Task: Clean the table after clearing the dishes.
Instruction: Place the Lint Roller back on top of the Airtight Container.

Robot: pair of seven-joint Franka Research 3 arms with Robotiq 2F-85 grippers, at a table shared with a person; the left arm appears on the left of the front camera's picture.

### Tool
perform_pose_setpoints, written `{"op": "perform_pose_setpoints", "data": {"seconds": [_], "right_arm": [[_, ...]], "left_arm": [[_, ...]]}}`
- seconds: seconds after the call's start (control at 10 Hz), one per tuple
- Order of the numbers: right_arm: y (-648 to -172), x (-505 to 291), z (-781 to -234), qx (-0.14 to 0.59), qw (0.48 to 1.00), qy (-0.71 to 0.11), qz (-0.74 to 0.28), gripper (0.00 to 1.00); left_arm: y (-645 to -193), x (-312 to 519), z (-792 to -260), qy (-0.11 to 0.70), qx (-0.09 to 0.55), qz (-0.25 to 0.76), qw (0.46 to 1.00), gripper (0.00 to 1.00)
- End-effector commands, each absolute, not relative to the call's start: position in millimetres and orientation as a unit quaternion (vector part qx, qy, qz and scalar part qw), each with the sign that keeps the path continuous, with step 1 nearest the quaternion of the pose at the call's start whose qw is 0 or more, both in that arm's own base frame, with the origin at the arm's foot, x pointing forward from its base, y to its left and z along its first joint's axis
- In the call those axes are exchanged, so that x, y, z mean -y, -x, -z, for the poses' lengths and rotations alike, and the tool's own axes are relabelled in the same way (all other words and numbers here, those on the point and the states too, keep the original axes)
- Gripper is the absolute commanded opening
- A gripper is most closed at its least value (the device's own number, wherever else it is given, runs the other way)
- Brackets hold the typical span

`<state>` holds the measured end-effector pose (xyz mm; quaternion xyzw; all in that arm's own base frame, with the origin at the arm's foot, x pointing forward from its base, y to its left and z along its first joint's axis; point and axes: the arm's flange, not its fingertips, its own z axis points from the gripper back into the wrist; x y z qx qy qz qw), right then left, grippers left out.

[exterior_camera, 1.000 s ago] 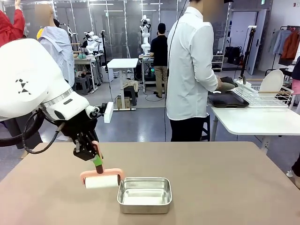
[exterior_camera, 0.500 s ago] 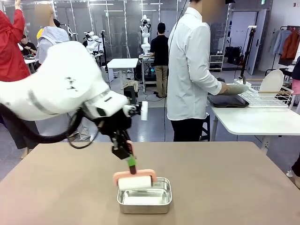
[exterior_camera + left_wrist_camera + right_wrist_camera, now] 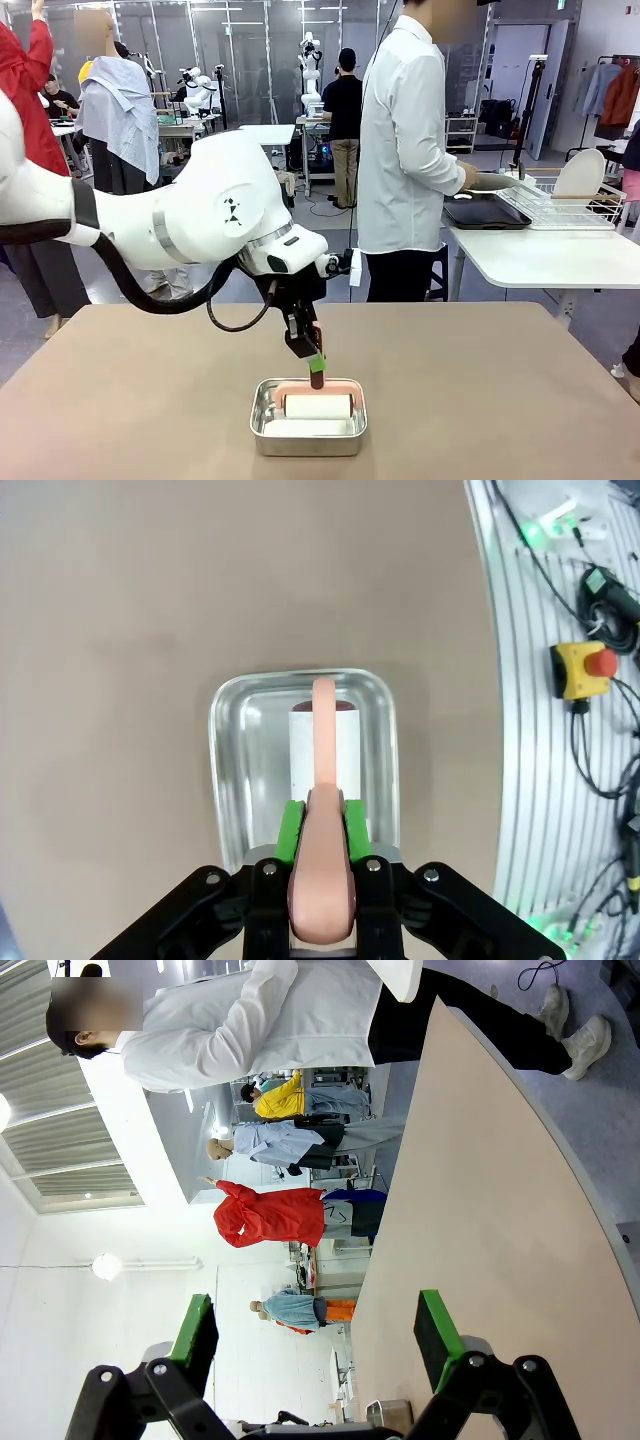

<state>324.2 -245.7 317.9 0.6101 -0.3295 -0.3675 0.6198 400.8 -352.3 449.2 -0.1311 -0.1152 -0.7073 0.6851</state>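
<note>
1. The step in hand looks like setting the roller (image 3: 318, 406) into the steel pan (image 3: 308, 418), either to put it away or to wet it. To do it well, lower straight down so the white roll lands flat on the pan floor and the pink frame clears the rim.
2. Keep the roll lined up with the pan's long side, as it is in the left wrist view, so it does not catch on a wall and tip the pan.
3. The left gripper (image 3: 321, 838) is clamped on the roller's pink handle (image 3: 322, 880), green pads pressed to either side.
4. The left arm reaches across the middle of the bench (image 3: 500, 400), wrist bent downward, gripper pointing down over the pan with a slight tilt.
5. The right gripper (image 3: 315, 1345) is spread wide and holds nothing, hovering above the bench edge.
6. The dishes are off the bench; a person at the white side table (image 3: 540, 255) handles a light grey plate beside a wire rack (image 3: 560, 205) holding a white plate (image 3: 579, 174).
</note>
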Motion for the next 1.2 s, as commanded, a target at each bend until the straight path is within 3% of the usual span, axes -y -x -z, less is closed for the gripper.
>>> {"op": "perform_pose_setpoints", "data": {"seconds": [0.0, 0.7, 0.8, 0.9, 1.0, 1.1], "right_arm": [[-319.2, 240.2, -320.7, 0.328, 0.622, -0.611, 0.363, 1.00], [-319.2, 240.2, -320.7, 0.328, 0.622, -0.611, 0.363, 1.00], [-319.2, 240.2, -320.7, 0.328, 0.622, -0.611, 0.363, 1.00], [-319.2, 240.2, -320.7, 0.328, 0.622, -0.611, 0.363, 1.00], [-319.2, 240.2, -320.7, 0.328, 0.622, -0.611, 0.363, 1.00], [-319.2, 240.2, -320.7, 0.328, 0.622, -0.611, 0.363, 1.00]], "left_arm": [[-419.3, 357.5, -447.4, 0.108, 0.106, 0.700, 0.698, 0.20], [-475.6, 357.5, -411.7, 0.105, 0.074, 0.685, 0.717, 0.20], [-480.8, 357.7, -411.7, 0.104, 0.075, 0.682, 0.720, 0.57], [-482.6, 358.0, -413.2, 0.102, 0.075, 0.685, 0.718, 0.58], [-484.1, 357.7, -415.4, 0.100, 0.075, 0.685, 0.718, 0.94], [-485.3, 357.1, -417.2, 0.099, 0.074, 0.685, 0.718, 0.61]]}}
